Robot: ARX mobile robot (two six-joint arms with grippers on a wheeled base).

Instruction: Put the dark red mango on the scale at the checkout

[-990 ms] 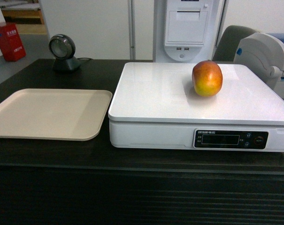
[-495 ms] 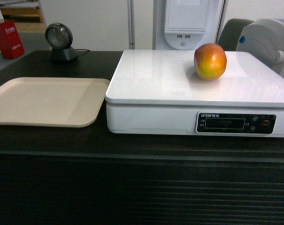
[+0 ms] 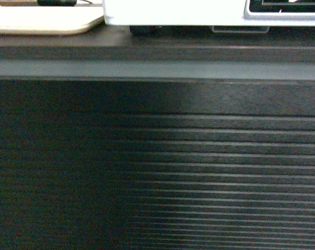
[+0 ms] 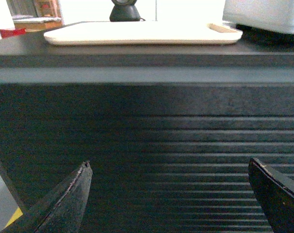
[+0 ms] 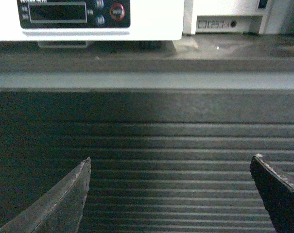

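The dark red mango is out of view in every frame. Only the white base of the scale (image 3: 199,15) shows at the top of the head view, and its dark display panel (image 5: 74,13) appears in the right wrist view. The checkout (image 3: 157,156) fills the views with its dark ribbed front. My left gripper (image 4: 168,167) is open and empty, below the counter edge, facing the ribbed panel. My right gripper (image 5: 170,162) is likewise open and empty in front of the ribs, below the scale.
A beige tray (image 4: 142,33) lies on the counter left of the scale, with a black round scanner (image 4: 125,9) behind it. A white device (image 5: 229,17) stands right of the scale. A red box (image 4: 10,32) sits far left.
The head view has dropped from the countertop to the ribbed front of the checkout. The mango on the scale's platter has left the view.
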